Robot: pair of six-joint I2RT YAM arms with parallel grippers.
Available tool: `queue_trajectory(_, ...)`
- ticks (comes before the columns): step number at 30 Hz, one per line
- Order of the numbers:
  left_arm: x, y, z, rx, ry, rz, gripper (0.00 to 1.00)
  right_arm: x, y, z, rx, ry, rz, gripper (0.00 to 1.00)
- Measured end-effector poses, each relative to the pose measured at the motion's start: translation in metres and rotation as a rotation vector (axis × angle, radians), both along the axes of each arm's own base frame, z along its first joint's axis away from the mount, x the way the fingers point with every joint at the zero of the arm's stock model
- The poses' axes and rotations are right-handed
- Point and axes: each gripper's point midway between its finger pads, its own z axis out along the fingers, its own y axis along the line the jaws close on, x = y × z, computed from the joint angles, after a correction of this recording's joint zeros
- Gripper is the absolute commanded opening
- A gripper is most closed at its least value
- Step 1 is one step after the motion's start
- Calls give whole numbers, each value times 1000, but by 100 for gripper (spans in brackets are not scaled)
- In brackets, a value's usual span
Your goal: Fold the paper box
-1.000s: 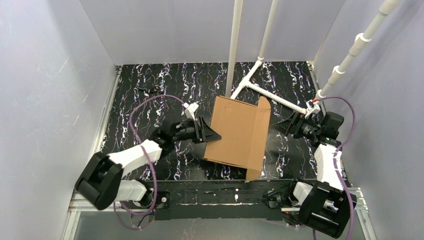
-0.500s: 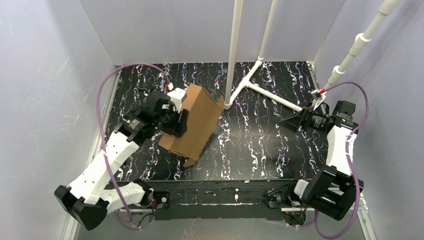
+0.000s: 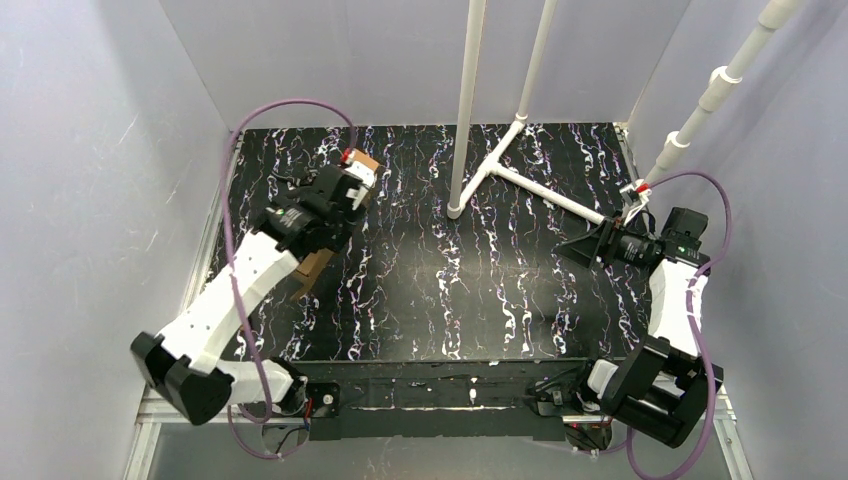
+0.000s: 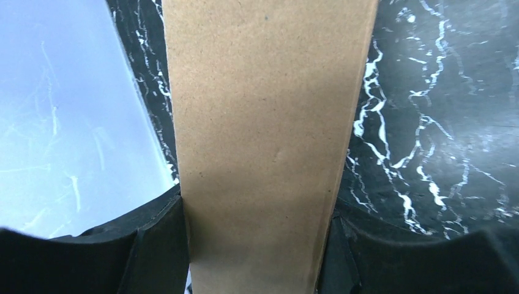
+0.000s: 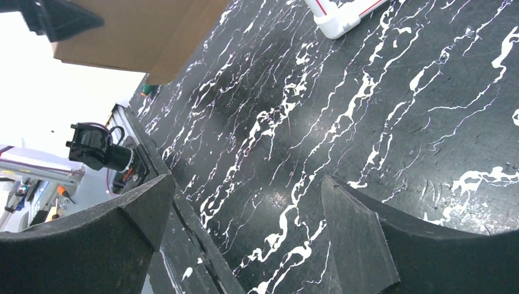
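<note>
Listing from the left, we record the left gripper clamped on the paper box, fingers pressing both sides of its brown panel. The box sits at the left side of the black marbled table, near the wall. Farther right we note a white pipe frame, then the right gripper, jaws spread, holding nothing.

The paper box was plain brown. The table under the box was black with thin white and purple squiggles, like marble. The left gripper on the box was black, and so was the right gripper. The left arm and right arm were white with black joints. Their cables were purple. The pipes, well apart from the box, were white. The walls were pale blue-grey.
</note>
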Motion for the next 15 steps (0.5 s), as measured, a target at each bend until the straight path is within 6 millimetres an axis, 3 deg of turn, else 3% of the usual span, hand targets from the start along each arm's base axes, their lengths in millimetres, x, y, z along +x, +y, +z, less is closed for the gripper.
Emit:
queue_trajectory(4,15,-10,-13,137,0,2,4,0,0,-1,8,5,-7,98)
queue_trajectory(11,29,-47,-30,260,-51,-24,7,3,-1,-1,6,-1,-13,98)
queue_trajectory(15,30,-72,-50,304,-53,-35,23,4,-2,0,5,-6,-15,98)
